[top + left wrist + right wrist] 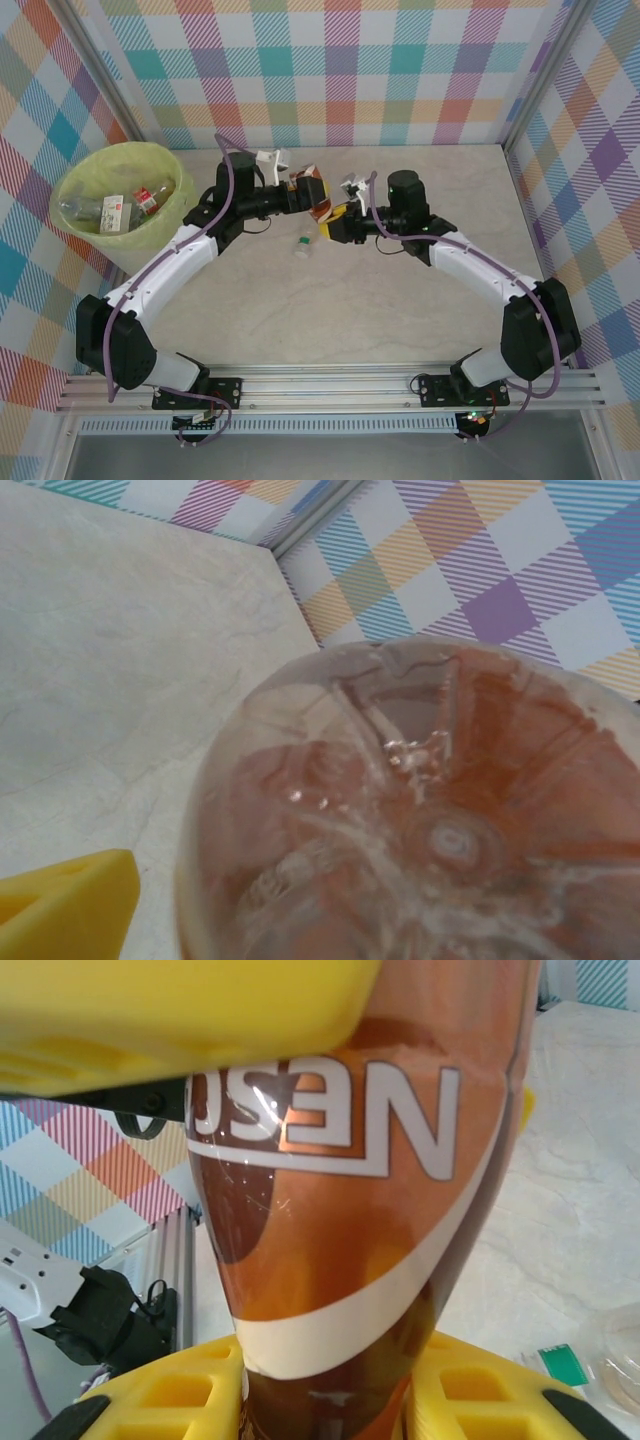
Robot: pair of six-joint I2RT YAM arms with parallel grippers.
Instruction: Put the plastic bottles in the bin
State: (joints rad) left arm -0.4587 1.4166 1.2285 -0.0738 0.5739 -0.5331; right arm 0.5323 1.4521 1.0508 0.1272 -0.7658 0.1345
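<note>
Bright, even light, faint shadows — the near bottle blurs, glinting.

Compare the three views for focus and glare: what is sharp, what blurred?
Top external: sharp, evenly lit, faint shadows. Left wrist: the brown-labelled bottle, seen base-on, is blurred, with small glints. Right wrist: its label lettering is legible with a soft sheen; the yellow finger above is blurred.

Pastel checked walls enclose the pale marbled table on three sides; light falls evenly. Aluminium rails line its near edge
</note>
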